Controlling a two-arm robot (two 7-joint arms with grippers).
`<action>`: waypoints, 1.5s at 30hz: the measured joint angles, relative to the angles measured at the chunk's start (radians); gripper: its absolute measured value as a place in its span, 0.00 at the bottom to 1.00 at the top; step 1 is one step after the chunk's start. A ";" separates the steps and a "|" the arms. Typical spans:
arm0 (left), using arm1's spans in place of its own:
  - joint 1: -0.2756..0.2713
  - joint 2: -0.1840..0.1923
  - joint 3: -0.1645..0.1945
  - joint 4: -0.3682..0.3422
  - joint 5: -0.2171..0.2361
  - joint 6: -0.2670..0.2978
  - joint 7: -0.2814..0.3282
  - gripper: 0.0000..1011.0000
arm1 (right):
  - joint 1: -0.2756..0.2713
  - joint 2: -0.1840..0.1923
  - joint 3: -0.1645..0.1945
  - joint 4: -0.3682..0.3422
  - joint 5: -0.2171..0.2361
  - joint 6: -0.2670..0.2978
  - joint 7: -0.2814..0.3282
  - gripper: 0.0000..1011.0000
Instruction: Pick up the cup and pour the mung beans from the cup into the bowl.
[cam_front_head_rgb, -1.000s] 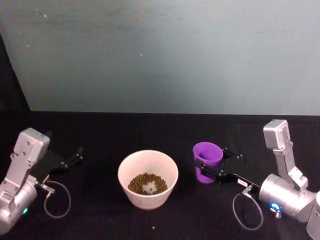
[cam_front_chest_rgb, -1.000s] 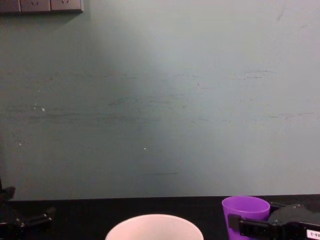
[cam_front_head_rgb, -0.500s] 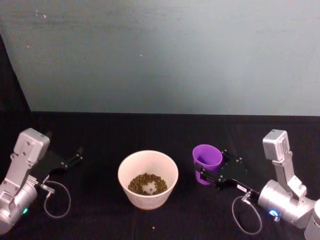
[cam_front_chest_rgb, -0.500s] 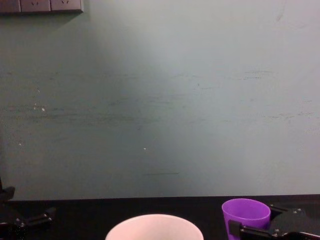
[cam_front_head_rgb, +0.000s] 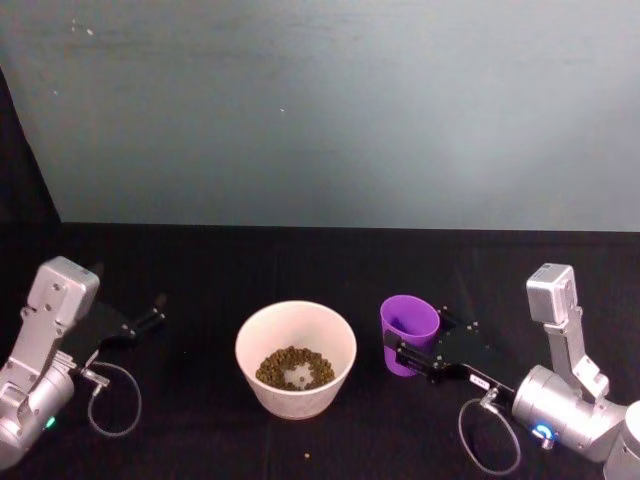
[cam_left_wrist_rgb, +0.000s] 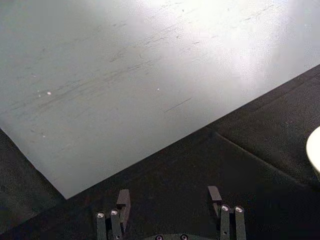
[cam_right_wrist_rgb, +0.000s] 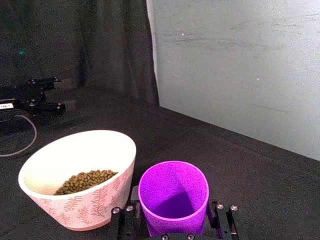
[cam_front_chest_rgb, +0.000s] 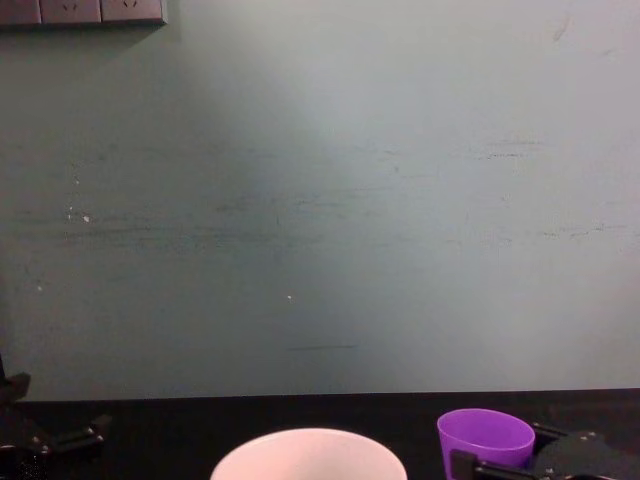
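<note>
While the left gripper (cam_front_head_rgb: 155, 312) rests with its jaws wide apart, the right gripper (cam_front_head_rgb: 398, 350) holds the upright cup (cam_front_head_rgb: 409, 333) beside the bowl (cam_front_head_rgb: 296, 357) of mung beans (cam_front_head_rgb: 294, 368).

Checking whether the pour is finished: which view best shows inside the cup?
The right wrist view: it looks straight into the cup, no beans visible there. The head view shows its mouth at a slant; the chest view only its rim and outer wall.

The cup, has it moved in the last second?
Yes. In the head view the cup, in the right end effector, has shifted slightly left toward the bowl and sits lower in the chest view.
</note>
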 joint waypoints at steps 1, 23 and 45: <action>0.000 0.000 0.000 0.000 0.000 0.000 0.000 0.99 | 0.000 0.000 0.000 -0.001 0.000 0.000 0.000 0.74; 0.000 0.000 0.000 0.000 0.000 0.000 0.000 0.99 | -0.019 0.017 0.006 -0.058 -0.001 0.019 -0.018 0.99; 0.000 0.000 0.000 0.000 0.000 0.000 0.000 0.99 | -0.344 0.061 0.198 -0.556 -0.053 0.217 -0.489 0.99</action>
